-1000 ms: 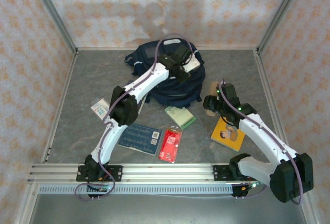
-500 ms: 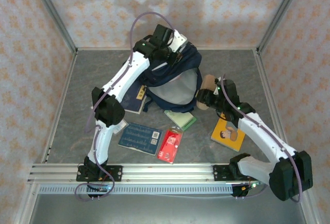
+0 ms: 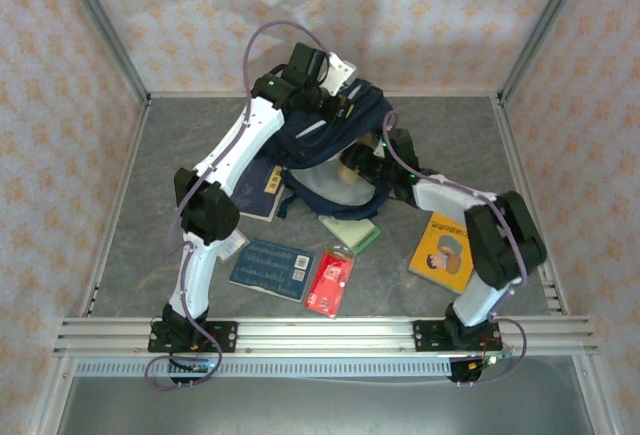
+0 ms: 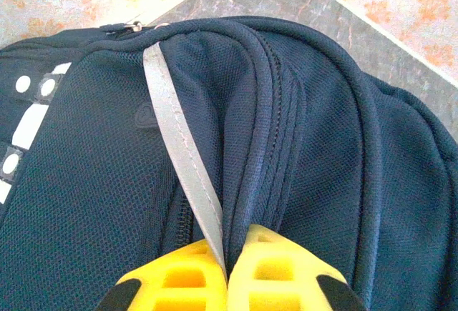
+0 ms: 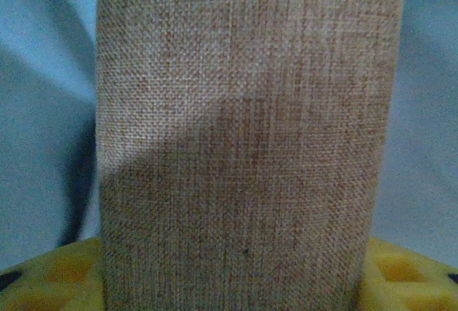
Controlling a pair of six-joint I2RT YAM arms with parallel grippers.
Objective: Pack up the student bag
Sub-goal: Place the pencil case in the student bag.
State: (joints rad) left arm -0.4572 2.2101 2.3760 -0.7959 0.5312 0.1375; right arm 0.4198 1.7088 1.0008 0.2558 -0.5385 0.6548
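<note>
Navy fabric, soft and slack: the bag [image 3: 335, 140] has no stiffness of its own and, in my judgement, will sag shut wherever it is not held up. Weight looks moderate, and the cloth seems neither fragile nor slippery. The best holds are the sewn edges and trim by the zip, where the layers are thick enough to pinch. Loose panel cloth would likely only stretch.

Location: the bag stands at the far middle of the table [image 3: 150, 185], with its mouth turned to the near side and the pale lining [image 3: 325, 183] showing.

Left gripper [image 4: 227, 272]: jaws fully closed, pinching the grey strip [image 4: 179, 161] and the fold of cloth beside it at the bag's top edge. The top is raised by this pinch, and the body hangs below and ahead of the fingers.

Right gripper [image 3: 365, 167]: jaws about half open, clamped on a tan woven pouch [image 5: 243, 125] that stands between the fingers. It sits at the mouth, on the right side, with the lining just behind the pouch. Contact between the two cannot be told.

Risk, as judged: if the strip slips from the pinch, the mouth collapses onto the pouch.
</note>
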